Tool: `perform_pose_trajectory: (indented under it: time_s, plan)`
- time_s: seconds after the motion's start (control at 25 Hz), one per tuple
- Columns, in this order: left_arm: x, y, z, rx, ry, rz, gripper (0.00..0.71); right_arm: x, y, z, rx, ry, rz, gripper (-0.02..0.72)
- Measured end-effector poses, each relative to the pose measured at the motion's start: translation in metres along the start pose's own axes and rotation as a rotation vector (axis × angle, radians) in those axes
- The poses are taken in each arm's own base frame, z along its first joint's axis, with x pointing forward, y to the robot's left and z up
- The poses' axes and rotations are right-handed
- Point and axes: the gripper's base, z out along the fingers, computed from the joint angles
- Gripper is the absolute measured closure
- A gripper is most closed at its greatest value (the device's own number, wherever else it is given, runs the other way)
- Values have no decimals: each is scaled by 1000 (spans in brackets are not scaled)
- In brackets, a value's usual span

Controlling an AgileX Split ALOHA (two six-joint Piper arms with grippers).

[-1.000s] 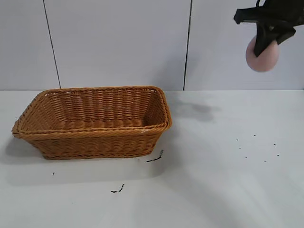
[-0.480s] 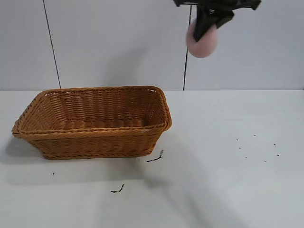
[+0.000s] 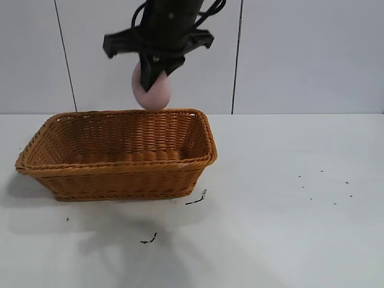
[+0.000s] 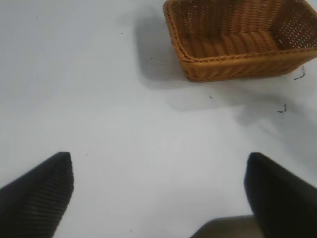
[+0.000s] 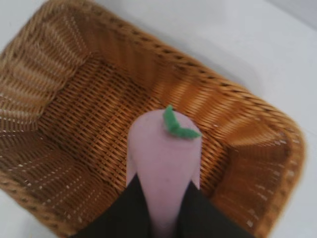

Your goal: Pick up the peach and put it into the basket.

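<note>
The orange-brown wicker basket (image 3: 120, 153) stands on the white table at the left. My right gripper (image 3: 152, 78) is shut on the dull pink peach (image 3: 153, 91) and holds it in the air over the basket's far rim. In the right wrist view the peach (image 5: 163, 158), with a green leaf on its end, sits between my two black fingers (image 5: 126, 210) directly above the basket's woven floor (image 5: 94, 119). My left gripper (image 4: 158, 183) is open and empty over bare table, away from the basket (image 4: 237, 39), and is out of the exterior view.
Small dark specks lie on the table in front of the basket (image 3: 195, 199) and to the right (image 3: 327, 186). A grey panelled wall stands behind the table.
My right gripper has carried the peach from the upper right leftward and slightly down, until it hangs over the basket. The basket has not moved.
</note>
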Motion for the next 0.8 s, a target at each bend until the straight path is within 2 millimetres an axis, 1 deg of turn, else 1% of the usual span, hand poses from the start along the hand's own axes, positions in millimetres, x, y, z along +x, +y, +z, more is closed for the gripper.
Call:
perform_pose_trajectory:
  time_s: [0.04,0.08,0.12,0.16,0.2,0.28,0.36,0.44,0.52,0.6,0.64,0.72,0.76,0.8]
  plan:
    - [0,0,0,0,0,0,18,1,1,2,-6,5,4,524]
    - [0,0,0,0,0,0,18,1,1,3,-11,6,9,434]
    - [0,0,0,0,0,0,18,1,1,3,-17,5,13,340]
    - [0,0,0,0,0,0,18,0,2,2,-20,3,16,218]
    - [0,0,0,0,0,0,18,-1,2,-1,-21,-4,17,132]
    - [0,0,0,0,0,0,18,-3,2,-6,-21,-16,16,57]
    - [0,0,0,0,0,0,18,-7,2,-16,-21,-35,16,26]
    - [0,0,0,0,0,0,18,-12,2,-30,-18,-65,15,15]
    - [0,0,0,0,0,0,18,-21,-2,-49,-12,-114,18,15]
    - [0,0,0,0,0,0,18,-29,-11,-69,-1,-164,31,15]
    - [0,0,0,0,0,0,18,-29,-11,-69,-1,-164,31,15]
    - [0,0,0,0,0,0,18,-34,-27,-85,18,-200,56,15]
    - [0,0,0,0,0,0,18,-33,-53,-95,45,-210,98,14]
    - [0,0,0,0,0,0,18,-32,-68,-97,61,-213,123,14]
